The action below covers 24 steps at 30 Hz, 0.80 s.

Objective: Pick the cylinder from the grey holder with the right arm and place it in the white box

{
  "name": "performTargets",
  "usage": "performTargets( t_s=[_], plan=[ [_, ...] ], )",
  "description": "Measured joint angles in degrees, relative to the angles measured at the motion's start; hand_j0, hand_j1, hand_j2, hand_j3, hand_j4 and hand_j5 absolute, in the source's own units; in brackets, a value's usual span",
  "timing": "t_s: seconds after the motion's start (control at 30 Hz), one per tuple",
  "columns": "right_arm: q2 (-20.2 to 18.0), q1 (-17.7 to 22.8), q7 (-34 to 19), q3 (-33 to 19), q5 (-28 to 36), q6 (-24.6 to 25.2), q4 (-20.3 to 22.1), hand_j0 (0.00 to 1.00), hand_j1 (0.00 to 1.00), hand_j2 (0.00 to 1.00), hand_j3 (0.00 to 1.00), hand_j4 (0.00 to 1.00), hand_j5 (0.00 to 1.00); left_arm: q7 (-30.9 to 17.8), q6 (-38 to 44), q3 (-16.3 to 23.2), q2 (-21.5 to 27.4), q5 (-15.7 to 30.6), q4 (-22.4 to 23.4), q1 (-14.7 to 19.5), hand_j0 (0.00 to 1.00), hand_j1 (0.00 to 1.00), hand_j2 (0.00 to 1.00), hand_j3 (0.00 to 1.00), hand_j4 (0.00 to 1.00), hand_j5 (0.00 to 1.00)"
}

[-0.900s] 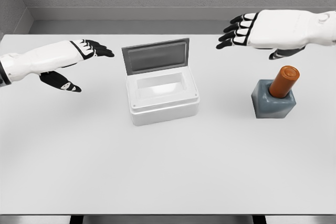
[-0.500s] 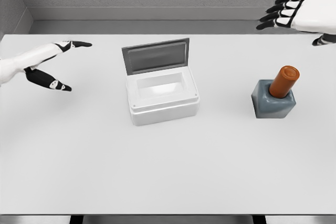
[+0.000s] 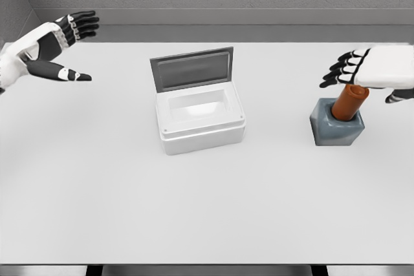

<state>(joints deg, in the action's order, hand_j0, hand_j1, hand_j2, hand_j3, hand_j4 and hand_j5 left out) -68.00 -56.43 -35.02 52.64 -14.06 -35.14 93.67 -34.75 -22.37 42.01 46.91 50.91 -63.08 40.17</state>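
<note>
Right hand [image 3: 381, 72] sits just above the cylinder [image 3: 348, 102], fingers [image 3: 339, 69] spread and pointing left, holding nothing; palm covers the cylinder's top end in this view, so can't tell if it's touching. Cylinder is orange, seated tilted in the grey holder [image 3: 336, 126], right side of the worktop [image 3: 207, 205], well apart from the white box [image 3: 200, 121]. Step in hand looks like the reach/pre-grasp. To do it well: bring the fingers around the exposed shaft above the holder rim, thumb opposite, close on the shaft rather than the cap, then pull out along the cylinder's tilted axis so it doesn't jam or drag the holder. Box lid [image 3: 192, 68] stands open at the back edge, cavity open from above; approach from front or right and drop in from above, staying clear of the lid. Bare worktop between holder and box, nothing in the path. Left hand [image 3: 52, 46] is far left near the back edge, fingers wide, not holding anything, out of the way.
</note>
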Motion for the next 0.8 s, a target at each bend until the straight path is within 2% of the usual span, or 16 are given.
performTargets(
  t_s=[0.03,0.17,0.27,0.4,0.8],
  plan=[
    [0.6,0.1,0.0,0.3,0.0,0.0,-0.7,1.00,1.00,1.00,1.00,1.00,1.00,-0.1,1.0,-0.3,-0.6,-0.4,1.6,0.0,1.00,1.00,1.00,1.00,1.00,1.00],
    [3.0,-0.1,0.0,1.5,-0.8,0.0,-4.2,1.00,1.00,1.00,1.00,1.00,1.00,-0.2,2.8,-0.9,-3.0,-13.8,5.6,0.3,1.00,1.00,1.00,1.00,1.00,1.00],
    [4.9,-0.3,0.0,2.5,-1.9,0.0,-7.6,1.00,1.00,1.00,1.00,1.00,1.00,-0.2,3.4,-1.1,-4.8,-17.8,6.5,1.1,1.00,1.00,1.00,1.00,1.00,1.00],
    [5.7,0.0,0.0,3.2,-2.5,0.0,-9.6,1.00,1.00,1.00,1.00,1.00,1.00,-0.3,5.0,-2.2,-5.3,-18.5,7.1,1.2,1.00,1.00,1.00,1.00,1.00,1.00],
    [7.5,0.0,0.0,4.5,-4.2,0.0,-11.7,1.00,1.00,1.00,1.00,1.00,1.00,-0.3,6.7,-3.3,-4.3,-18.7,9.2,1.1,1.00,1.00,1.00,1.00,1.00,1.00]
  ],
)
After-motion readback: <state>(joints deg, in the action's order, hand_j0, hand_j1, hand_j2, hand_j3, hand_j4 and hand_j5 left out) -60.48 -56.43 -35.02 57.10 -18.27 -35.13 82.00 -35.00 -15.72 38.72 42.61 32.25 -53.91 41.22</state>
